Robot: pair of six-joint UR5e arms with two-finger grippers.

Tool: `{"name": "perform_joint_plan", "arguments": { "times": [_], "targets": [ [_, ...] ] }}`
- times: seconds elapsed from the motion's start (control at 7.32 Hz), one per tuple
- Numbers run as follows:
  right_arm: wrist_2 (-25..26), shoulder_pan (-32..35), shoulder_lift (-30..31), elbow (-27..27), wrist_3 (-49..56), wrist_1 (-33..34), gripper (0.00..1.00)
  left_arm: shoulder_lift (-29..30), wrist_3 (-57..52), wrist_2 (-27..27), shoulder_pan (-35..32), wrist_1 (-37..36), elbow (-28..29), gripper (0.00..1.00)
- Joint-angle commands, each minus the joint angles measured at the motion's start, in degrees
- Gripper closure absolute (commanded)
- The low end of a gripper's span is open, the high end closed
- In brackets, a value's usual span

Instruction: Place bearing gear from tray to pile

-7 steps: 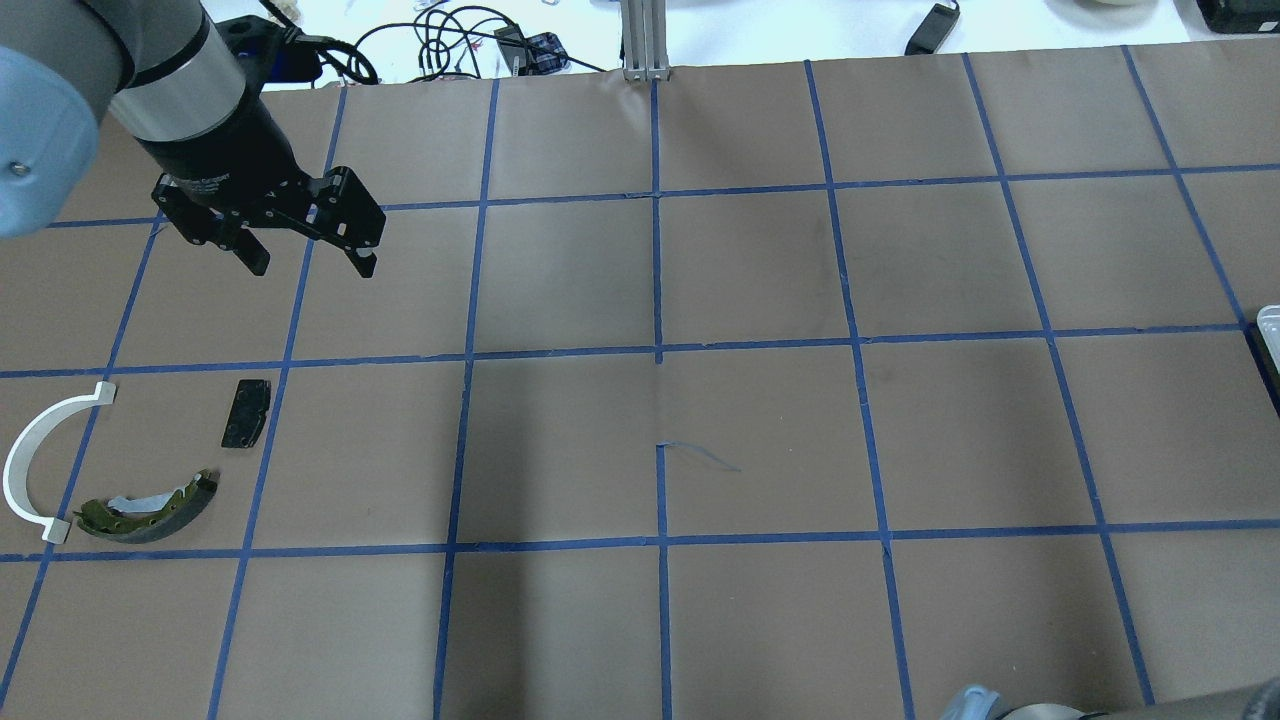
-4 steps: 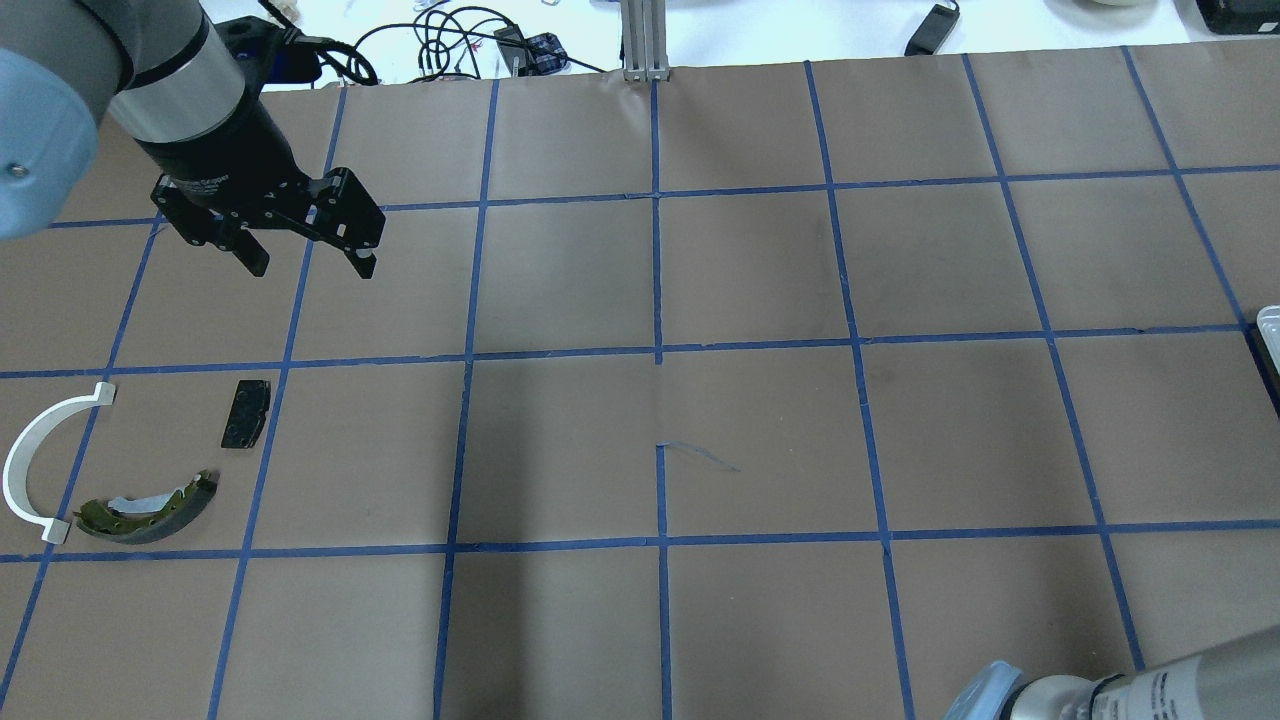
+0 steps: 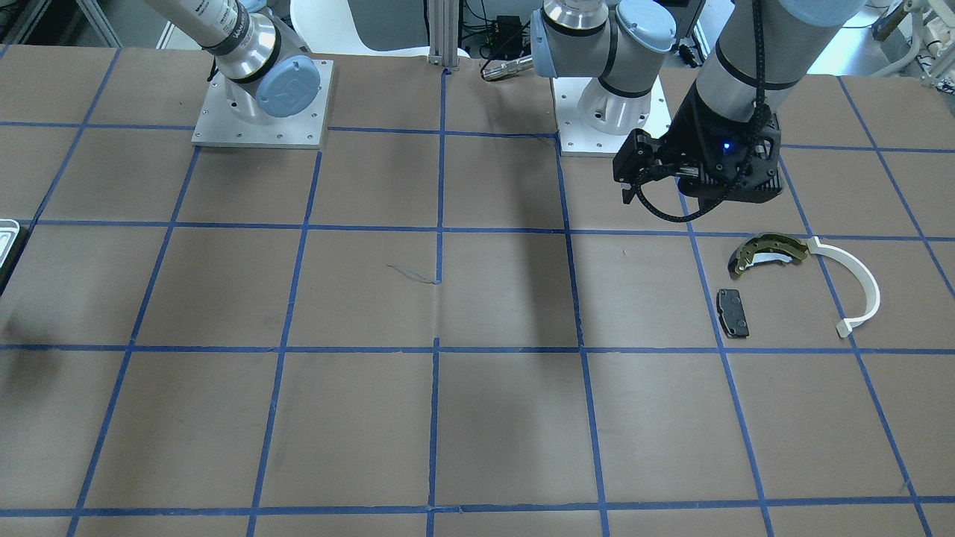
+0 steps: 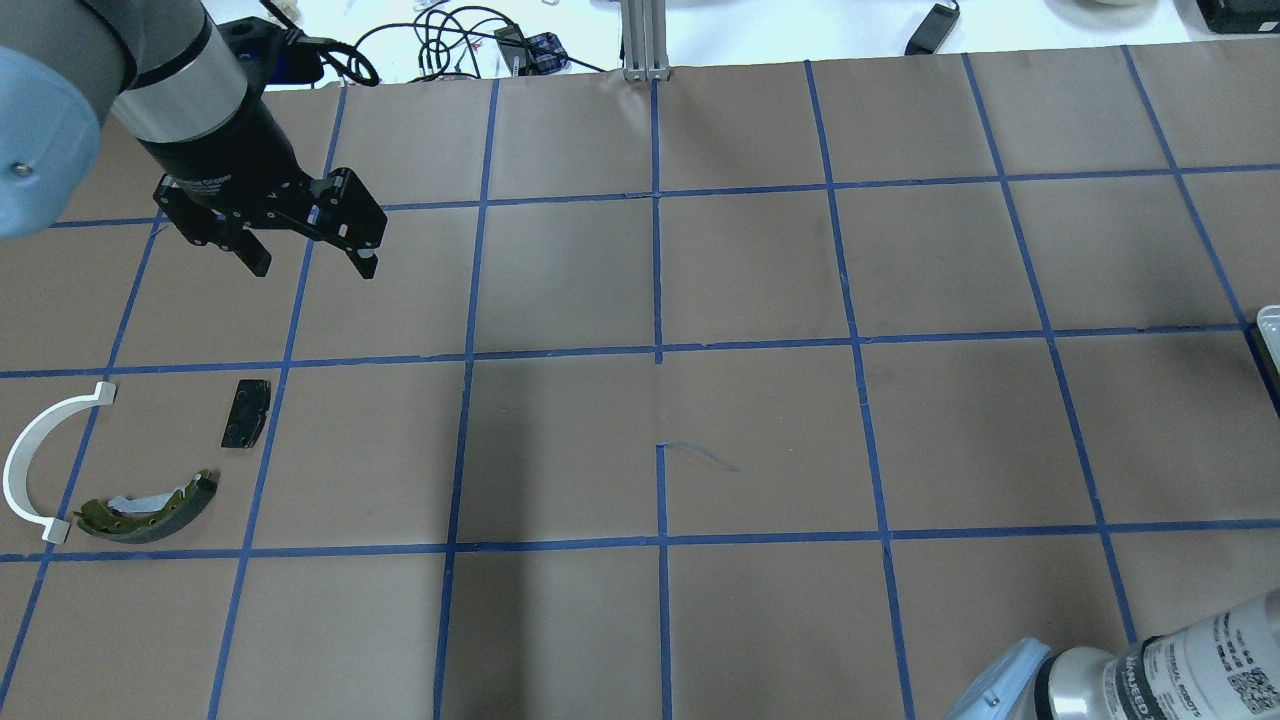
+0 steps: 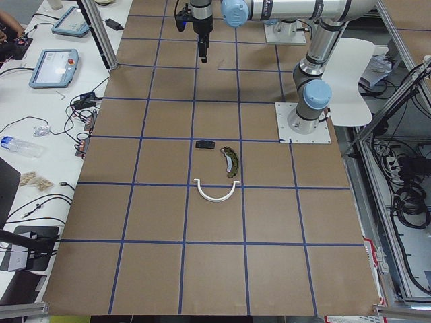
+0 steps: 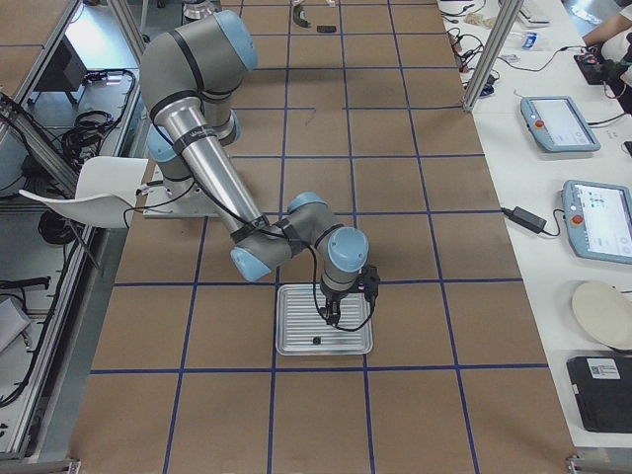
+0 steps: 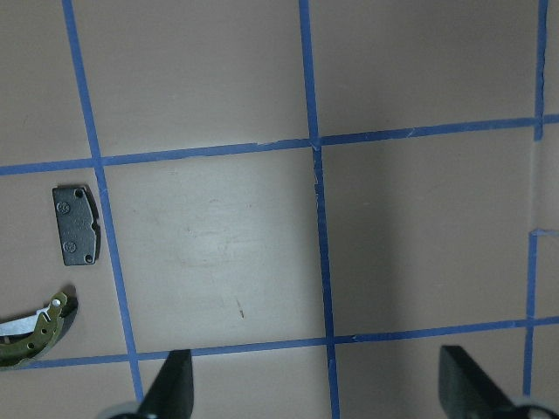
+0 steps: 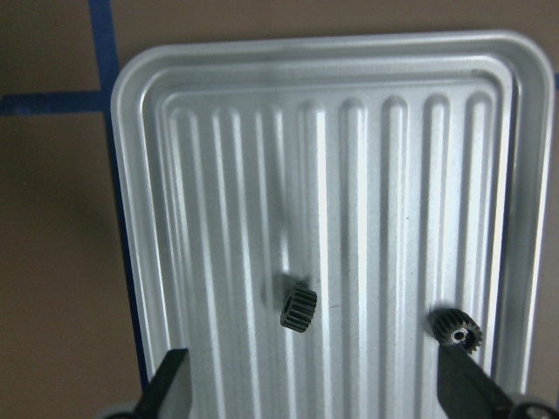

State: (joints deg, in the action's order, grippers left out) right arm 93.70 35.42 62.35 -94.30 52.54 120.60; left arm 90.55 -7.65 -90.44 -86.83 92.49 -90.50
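Note:
The silvery ribbed tray [image 8: 131,87] lies under my right gripper [image 8: 319,393], which is open and empty above it. Two small dark bearing gears lie in the tray: one [image 8: 298,308] near the middle between my fingers, one [image 8: 454,329] by the right rim. The pile is far off at the table's left: olive-gold brake shoe [image 4: 150,508], black brake pad [image 4: 246,412], white arc strip [image 4: 30,460]. My left gripper [image 4: 312,264] is open and empty, held above the table beyond the pile.
Brown paper with a blue tape grid covers the table [image 4: 660,300]. Only a sliver of the tray [image 4: 1270,320] shows at the overhead view's right edge. My right forearm [image 4: 1150,670] comes in at the bottom right. Cables [image 4: 450,40] lie past the far edge.
My right arm has come further into the overhead view at the bottom right. The left arm and the pile have not moved.

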Motion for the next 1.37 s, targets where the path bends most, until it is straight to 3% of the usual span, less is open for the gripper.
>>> {"name": "perform_joint_plan", "arguments": {
  "times": [0.0,0.27,0.82,0.96,1.23],
  "targets": [
    [-0.27,-0.70,2.32,-5.17,0.37,2.72,0.16,-0.03,0.00,0.00,0.00,0.06,-0.12,0.00],
    [-0.36,-0.62,1.82,-5.98,0.55,7.34,0.35,-0.03,0.00,0.00,0.00,-0.02,-0.21,0.00],
    [-2.12,-0.62,-0.56,-5.46,1.16,8.33,0.34,-0.03,0.00,0.00,0.00,0.06,-0.21,0.00],
    [-4.21,-0.62,-1.25,-5.45,1.34,11.21,0.35,-0.03,0.00,0.00,0.00,-0.02,-0.21,0.00],
    [-4.23,-0.62,-1.44,-5.63,1.34,11.94,0.48,-0.03,0.00,0.00,0.00,-0.02,-0.21,0.00]
  ]
}}
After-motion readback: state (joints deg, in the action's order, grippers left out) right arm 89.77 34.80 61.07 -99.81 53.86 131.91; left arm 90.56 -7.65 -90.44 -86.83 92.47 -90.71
